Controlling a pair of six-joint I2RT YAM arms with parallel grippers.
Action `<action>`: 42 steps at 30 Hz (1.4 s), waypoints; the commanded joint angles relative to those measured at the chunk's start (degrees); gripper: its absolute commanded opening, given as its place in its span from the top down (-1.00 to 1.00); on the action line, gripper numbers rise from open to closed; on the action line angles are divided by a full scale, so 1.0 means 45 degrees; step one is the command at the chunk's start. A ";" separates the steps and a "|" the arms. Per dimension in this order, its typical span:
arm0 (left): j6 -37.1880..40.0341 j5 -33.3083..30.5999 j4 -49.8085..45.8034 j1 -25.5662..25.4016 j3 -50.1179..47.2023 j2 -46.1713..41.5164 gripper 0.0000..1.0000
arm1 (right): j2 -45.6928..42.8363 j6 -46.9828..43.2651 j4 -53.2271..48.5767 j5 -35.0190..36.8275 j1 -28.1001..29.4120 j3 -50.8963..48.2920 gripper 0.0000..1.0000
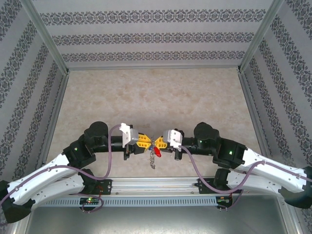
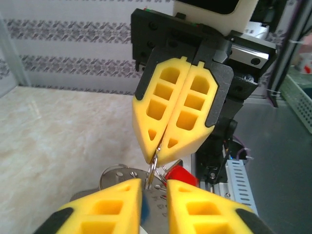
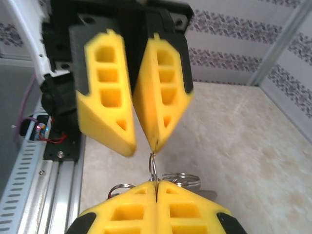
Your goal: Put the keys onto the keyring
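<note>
Above the near part of the table (image 1: 156,97), the two arms fold inward and their yellow tips meet nose to nose, just beyond the metal rail (image 1: 156,184). The keyring (image 1: 154,142) sits between them, held clear of the surface.

The right tool (image 1: 164,141) has its fingers pressed together on the keyring. In the left wrist view the thin wire loop (image 2: 154,166) comes out of the seam at the right tool's (image 2: 158,155) tip; in the right wrist view the same wire (image 3: 152,168) runs down into its closed seam (image 3: 156,187).

The left tool (image 1: 142,142) has its fingers apart. In its own camera a gap shows between the two yellow pads (image 2: 153,185), with flat grey metal visible through it; what that metal is cannot be told. Seen from the right wrist, the left tool (image 3: 142,148) is blurred and its tips are spread; the top of the loop reaches the tip of one finger (image 3: 161,112).

A red tag (image 1: 157,154) hangs just under the meeting point, and a short silvery strand (image 1: 152,163) dangles beside it. From the left wrist the red tag (image 2: 179,174) lies just behind the loop. Smaller rings (image 3: 180,178) cluster below the keyring.

Patterned walls (image 1: 156,39) enclose the table.
</note>
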 commanded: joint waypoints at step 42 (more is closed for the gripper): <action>0.1094 -0.2134 -0.0464 -0.1869 0.0338 0.0760 1.00 | 0.0662 0.0018 -0.2073 -0.1403 -0.0405 0.0814 0.66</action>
